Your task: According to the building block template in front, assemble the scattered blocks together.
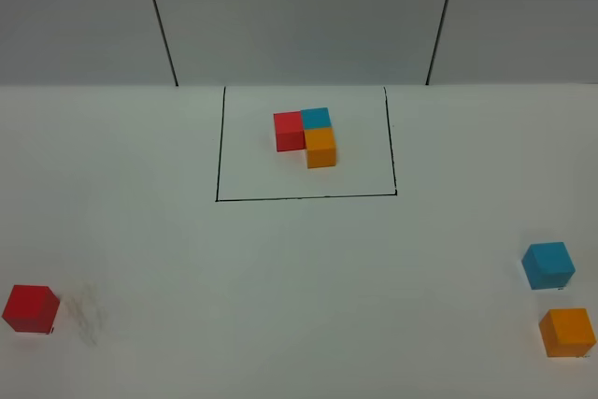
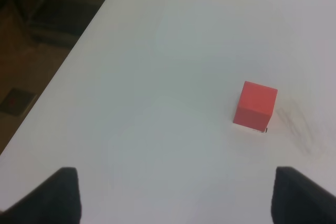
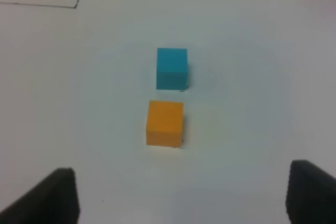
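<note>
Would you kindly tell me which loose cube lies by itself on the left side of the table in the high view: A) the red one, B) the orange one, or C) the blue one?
A: the red cube sits alone at the near left, while the blue cube and the orange cube lie close together on the right.

You've got a white table, template in red, light blue and orange, thin black outline around it, red cube near left, light blue cube and orange cube near right.
</note>
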